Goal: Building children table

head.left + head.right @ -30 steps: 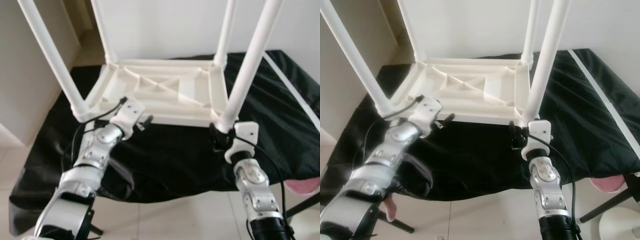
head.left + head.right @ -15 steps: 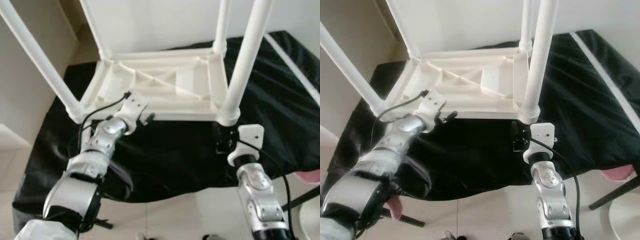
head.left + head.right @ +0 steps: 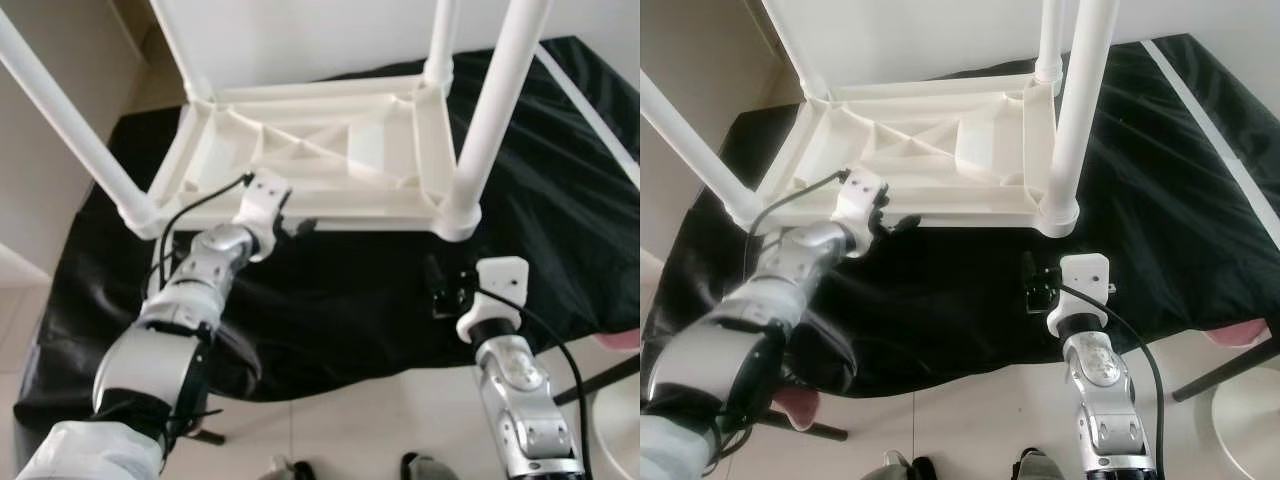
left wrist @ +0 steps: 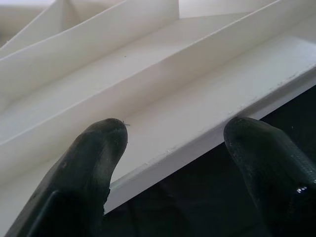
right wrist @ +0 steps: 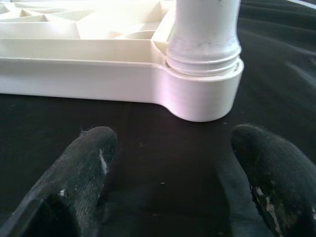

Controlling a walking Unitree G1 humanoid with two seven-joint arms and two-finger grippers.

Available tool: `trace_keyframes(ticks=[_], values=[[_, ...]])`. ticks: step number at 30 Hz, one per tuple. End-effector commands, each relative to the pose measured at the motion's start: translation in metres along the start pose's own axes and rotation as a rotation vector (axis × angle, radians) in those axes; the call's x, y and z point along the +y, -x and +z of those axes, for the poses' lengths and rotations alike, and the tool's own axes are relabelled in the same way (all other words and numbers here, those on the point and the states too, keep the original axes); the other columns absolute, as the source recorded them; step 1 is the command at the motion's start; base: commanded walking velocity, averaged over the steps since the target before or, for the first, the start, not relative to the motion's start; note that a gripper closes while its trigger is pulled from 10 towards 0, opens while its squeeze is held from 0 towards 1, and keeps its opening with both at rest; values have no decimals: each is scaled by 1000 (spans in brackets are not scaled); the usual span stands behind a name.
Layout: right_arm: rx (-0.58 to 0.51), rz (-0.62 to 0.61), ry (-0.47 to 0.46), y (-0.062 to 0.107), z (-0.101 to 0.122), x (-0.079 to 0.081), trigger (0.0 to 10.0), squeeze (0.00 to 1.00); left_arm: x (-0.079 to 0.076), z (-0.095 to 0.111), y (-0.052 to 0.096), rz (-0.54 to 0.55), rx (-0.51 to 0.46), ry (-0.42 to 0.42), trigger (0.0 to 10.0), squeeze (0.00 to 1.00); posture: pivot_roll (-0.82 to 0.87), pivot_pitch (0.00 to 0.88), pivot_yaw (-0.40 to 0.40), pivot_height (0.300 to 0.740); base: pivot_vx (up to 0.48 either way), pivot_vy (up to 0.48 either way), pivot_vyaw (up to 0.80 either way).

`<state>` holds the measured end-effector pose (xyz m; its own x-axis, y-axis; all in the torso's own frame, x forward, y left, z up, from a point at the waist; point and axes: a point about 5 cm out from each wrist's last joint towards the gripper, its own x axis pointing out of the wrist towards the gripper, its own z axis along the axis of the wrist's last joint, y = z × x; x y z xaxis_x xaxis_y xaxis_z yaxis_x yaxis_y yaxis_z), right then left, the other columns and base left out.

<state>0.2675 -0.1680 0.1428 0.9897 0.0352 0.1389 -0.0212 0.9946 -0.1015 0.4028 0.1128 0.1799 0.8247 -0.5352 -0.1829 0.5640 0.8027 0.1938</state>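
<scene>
Our left tool (image 4: 173, 148) spreads wide at the upturned table's (image 3: 330, 150) rim; our right tool (image 5: 168, 173) gapes empty above black cloth (image 3: 1180, 180).

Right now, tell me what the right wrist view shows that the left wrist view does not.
The right wrist view alone has the near right leg seated in the rounded corner socket, with the right claw open on the black cloth, short of the table.

The left wrist view alone has the left claw open, straddling the near rim of the frame.

Both show the white upturned tabletop on black cloth, and two black fingers.
</scene>
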Motion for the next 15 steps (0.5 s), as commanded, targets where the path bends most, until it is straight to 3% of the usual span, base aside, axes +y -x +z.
trace_keyframes(ticks=[1, 8, 12, 13, 14, 15], values=[[4, 21, -7, -1, 1, 5, 10000, 0, 3, -15, 4, 15, 60, 47, 10000, 0, -179, 182, 134, 740, 0, 0, 0], [3, 28, -7, -4, 3, 7, 10000, 0, -1, -12, 0, -30, 93, 12, 10000, 0, -179, 169, 136, 740, 0, 0, 0], [4, 29, 1, -4, 2, 7, 10000, 0, -13, -26, 3, -222, 203, -45, 10000, 0, -181, 159, 147, 740, 0, 0, 0], [4, 29, 1, -4, 2, 7, 10000, 0, -13, -26, 3, -222, 203, -45, 10000, 0, -181, 159, 147, 740, 0, 0, 0], [3, 24, 3, -5, 2, 7, 10000, 0, -19, -33, 7, -346, 245, -53, 10000, 0, -182, 152, 154, 740, 0, 0, 0], [3, 24, 3, -5, 2, 7, 10000, 0, -19, -33, 7, -346, 245, -53, 10000, 0, -182, 152, 154, 740, 0, 0, 0]])
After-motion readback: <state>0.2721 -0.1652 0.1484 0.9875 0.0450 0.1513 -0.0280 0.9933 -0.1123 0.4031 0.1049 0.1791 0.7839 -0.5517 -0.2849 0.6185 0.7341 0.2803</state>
